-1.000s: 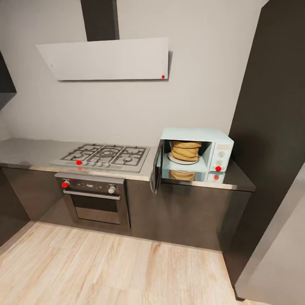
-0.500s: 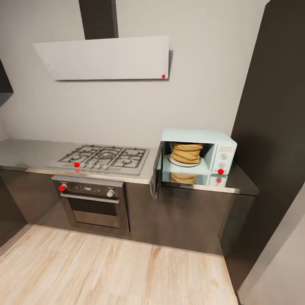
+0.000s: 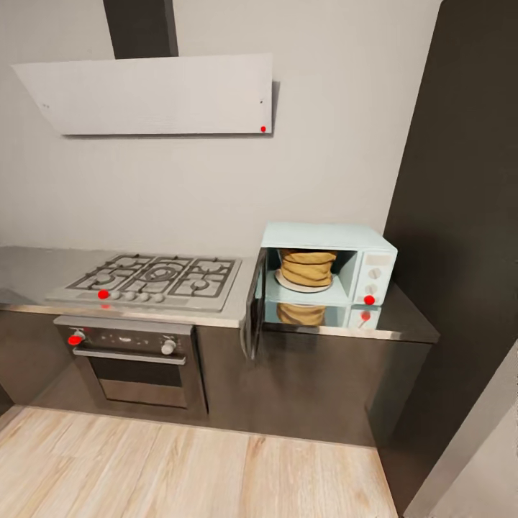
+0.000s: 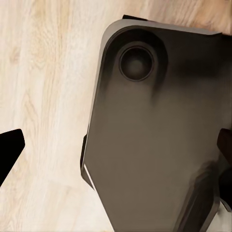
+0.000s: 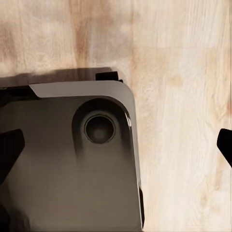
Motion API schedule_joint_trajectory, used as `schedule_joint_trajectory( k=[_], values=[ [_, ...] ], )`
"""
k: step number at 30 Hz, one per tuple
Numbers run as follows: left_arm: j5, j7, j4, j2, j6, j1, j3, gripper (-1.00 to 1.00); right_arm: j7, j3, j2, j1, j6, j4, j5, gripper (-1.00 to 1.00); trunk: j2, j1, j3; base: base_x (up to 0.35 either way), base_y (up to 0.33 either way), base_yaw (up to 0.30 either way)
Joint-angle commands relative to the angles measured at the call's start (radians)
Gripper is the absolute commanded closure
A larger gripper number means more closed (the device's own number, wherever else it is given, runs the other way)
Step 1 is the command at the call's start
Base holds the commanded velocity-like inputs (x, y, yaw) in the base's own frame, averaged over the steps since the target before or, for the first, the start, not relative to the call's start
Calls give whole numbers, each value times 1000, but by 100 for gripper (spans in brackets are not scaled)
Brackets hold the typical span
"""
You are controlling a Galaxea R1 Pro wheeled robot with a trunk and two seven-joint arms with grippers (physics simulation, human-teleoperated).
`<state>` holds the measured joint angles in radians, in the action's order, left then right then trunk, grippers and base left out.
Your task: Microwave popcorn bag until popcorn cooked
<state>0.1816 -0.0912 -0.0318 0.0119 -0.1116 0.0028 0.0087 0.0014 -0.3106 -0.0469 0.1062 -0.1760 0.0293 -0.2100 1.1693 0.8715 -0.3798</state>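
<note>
Now popcorn bag (image 3: 307, 267) upright inside microwave (image 3: 327, 263) on tabletop (image 3: 403, 316), door (image 3: 253, 311) open leftward; both pincers spread, empty, pointing at floor (image 4: 43, 72), well apart from door

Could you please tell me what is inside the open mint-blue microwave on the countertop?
Inside the pale mint-blue microwave, a crumpled golden-brown paper popcorn bag stands on a pale round plate. The bag's paper hides whatever it contains, so no popcorn is visible.
</note>
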Motion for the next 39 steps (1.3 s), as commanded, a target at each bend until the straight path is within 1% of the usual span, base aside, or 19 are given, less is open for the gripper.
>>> schedule_joint_trajectory(
  k=[1,4,8,10,12,14,15,16,20,22,23,26,27,29,31,33,36,37,39],
  values=[
    [8,-2,-2,0,-2,0,0,-100,0,-9,-3,1,-3,3,-10,-100,1,0,-1,5,0,-20],
    [10,-2,-11,-1,-1,0,-2,-100,0,-9,-5,1,-1,3,-11,-100,1,0,-1,2,0,-7],
    [9,0,-121,-3,12,0,-3,-100,0,-9,-5,1,0,3,-11,-100,1,0,-1,0,0,0],
    [5,-2,-208,-3,22,0,-4,-100,0,-8,-4,1,0,3,-12,-100,1,0,-1,0,0,0],
    [1,-4,-336,-6,76,0,-4,-100,0,-8,-4,1,0,3,-12,-100,1,0,-1,0,0,0],
    [1,-3,-581,-22,223,0,-5,-100,0,-9,-5,1,0,3,-12,-100,1,0,-1,0,0,0],
    [1,-2,-661,-24,269,0,-5,-100,0,-9,-5,1,0,3,-12,-100,1,0,-1,0,0,0],
    [1,-2,-784,-24,342,0,-4,-100,0,-9,-5,1,0,3,-12,-100,1,0,-1,0,0,0],
    [6,1,-1193,-22,584,-1,-4,-100,0,-9,-6,1,0,3,-12,-100,1,0,-1,0,0,0],
    [9,1,-1343,-20,683,-8,-4,-100,0,-8,-5,1,0,3,-13,-100,1,0,-1,0,0,0],
    [9,1,-1376,-20,715,-22,-4,-100,0,-8,-5,1,0,3,-13,-100,1,0,-1,0,0,0],
    [12,1,-1427,-18,819,-146,-4,-100,0,-7,-7,1,0,3,-14,-100,1,0,-1,0,0,0],
    [13,1,-1446,-18,887,-198,-4,-100,0,-7,-7,1,0,3,-14,-100,1,0,-1,0,0,0],
    [13,1,-1459,-18,944,-265,-3,-100,0,-6,-6,1,0,3,-14,-100,1,0,-1,0,0,0],
    [18,5,-1465,-15,965,-347,-1,-100,0,-7,-5,1,0,3,-14,-100,1,0,-1,0,0,0],
    [24,7,-1465,-5,970,-407,-2,-100,0,-7,-5,1,0,3,-14,-100,1,0,-1,0,0,0],
    [29,11,-1479,35,972,-496,-3,-100,0,-7,-7,1,0,3,-14,-100,1,0,-1,0,0,0],
    [31,22,-1486,69,972,-573,-9,-100,0,-6,-6,1,0,3,-14,-100,1,0,-1,0,0,0],
    [31,71,-1486,80,972,-594,-10,-100,0,-6,-5,1,0,3,-14,-100,1,0,-1,0,0,0]
  ],
)
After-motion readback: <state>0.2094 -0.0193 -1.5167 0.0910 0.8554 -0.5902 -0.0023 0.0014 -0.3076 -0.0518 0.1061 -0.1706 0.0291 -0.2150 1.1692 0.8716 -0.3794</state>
